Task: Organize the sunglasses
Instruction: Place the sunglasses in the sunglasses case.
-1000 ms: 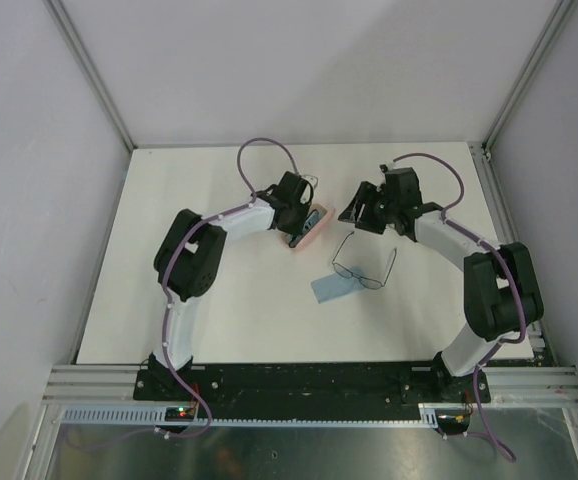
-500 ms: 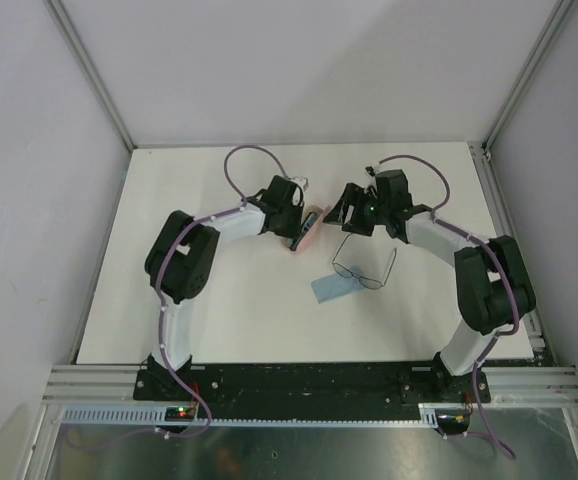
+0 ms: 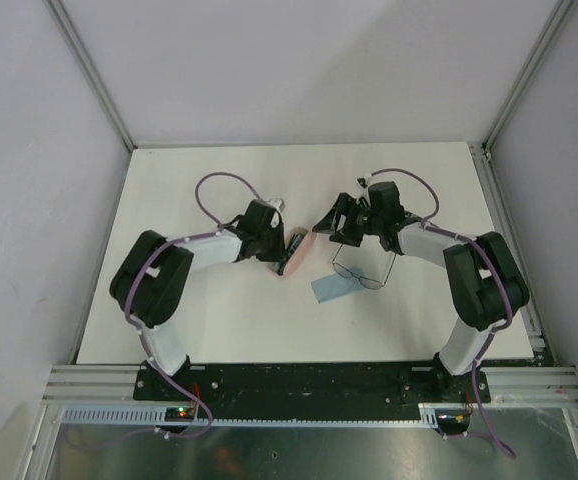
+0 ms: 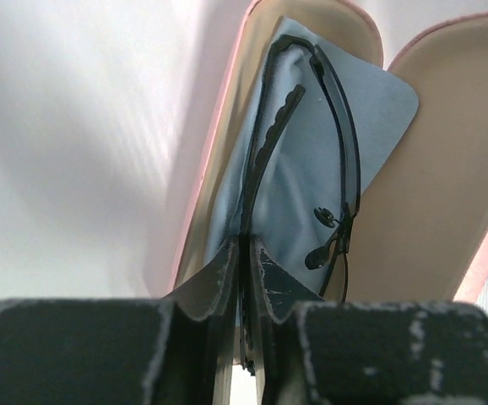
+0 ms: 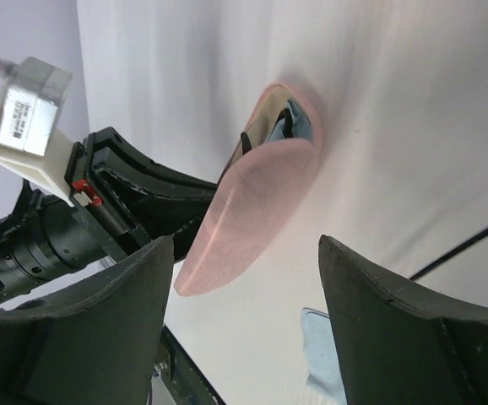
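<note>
Black-rimmed sunglasses [image 4: 267, 152] in pink case [image 5: 261, 194], wire sunglasses [image 3: 365, 270] on table [image 3: 219, 310]
Top: we see L gripper [image 3: 288, 254] at the case, R gripper [image 3: 323, 222] just beside; wire pair touches a blue cloth [image 3: 329, 289]. L wrist: fingers [image 4: 213, 281] pinched shut on the black pair's temple, pair lying on a 2nd cloth [image 4: 311, 169]. R wrist: we see jaws wide apart, empty
</note>
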`<state>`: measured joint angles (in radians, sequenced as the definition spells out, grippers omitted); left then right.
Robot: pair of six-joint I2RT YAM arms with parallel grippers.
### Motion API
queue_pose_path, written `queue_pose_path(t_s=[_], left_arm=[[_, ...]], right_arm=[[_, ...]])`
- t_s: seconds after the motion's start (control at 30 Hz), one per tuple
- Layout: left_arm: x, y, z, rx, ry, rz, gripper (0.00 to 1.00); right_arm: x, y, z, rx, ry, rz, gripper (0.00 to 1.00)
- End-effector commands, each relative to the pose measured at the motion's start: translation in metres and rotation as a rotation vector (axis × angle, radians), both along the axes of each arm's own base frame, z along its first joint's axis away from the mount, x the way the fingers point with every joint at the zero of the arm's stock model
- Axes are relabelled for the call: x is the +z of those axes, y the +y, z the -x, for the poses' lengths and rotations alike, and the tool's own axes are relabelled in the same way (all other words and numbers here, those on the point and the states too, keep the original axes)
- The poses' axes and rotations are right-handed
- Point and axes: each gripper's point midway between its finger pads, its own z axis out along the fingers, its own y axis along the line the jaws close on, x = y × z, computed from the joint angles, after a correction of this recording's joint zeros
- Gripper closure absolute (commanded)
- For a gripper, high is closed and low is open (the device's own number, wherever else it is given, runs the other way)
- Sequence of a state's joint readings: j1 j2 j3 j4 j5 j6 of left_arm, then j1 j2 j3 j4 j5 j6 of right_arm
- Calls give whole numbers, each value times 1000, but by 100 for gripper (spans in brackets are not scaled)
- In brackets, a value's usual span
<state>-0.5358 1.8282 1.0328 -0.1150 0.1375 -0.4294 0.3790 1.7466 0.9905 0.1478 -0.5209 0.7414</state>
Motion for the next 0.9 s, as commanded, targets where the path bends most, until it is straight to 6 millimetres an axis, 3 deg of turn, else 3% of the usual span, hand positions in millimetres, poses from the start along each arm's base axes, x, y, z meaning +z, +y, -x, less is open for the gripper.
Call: queue_pose_path(t_s=[0.0,0.33,0.53,0.7,0.87], left_arm=[[-25,42,46,93,126,-91,85],[-4,55,72,188,95,3,91],[-3,54,78,183,95,28,91],[-6,54,82,163,93,36,91],[-6,51,82,138,91,40,90]], right_arm=[[23,21,10,52,-61,-68,26],[41,40,88,29,-53,-170,25],[46,50,133,4,-79,-221,13],[40,52,147,-17,-94,-311,9],[30,63,148,-11,-84,-372,18]])
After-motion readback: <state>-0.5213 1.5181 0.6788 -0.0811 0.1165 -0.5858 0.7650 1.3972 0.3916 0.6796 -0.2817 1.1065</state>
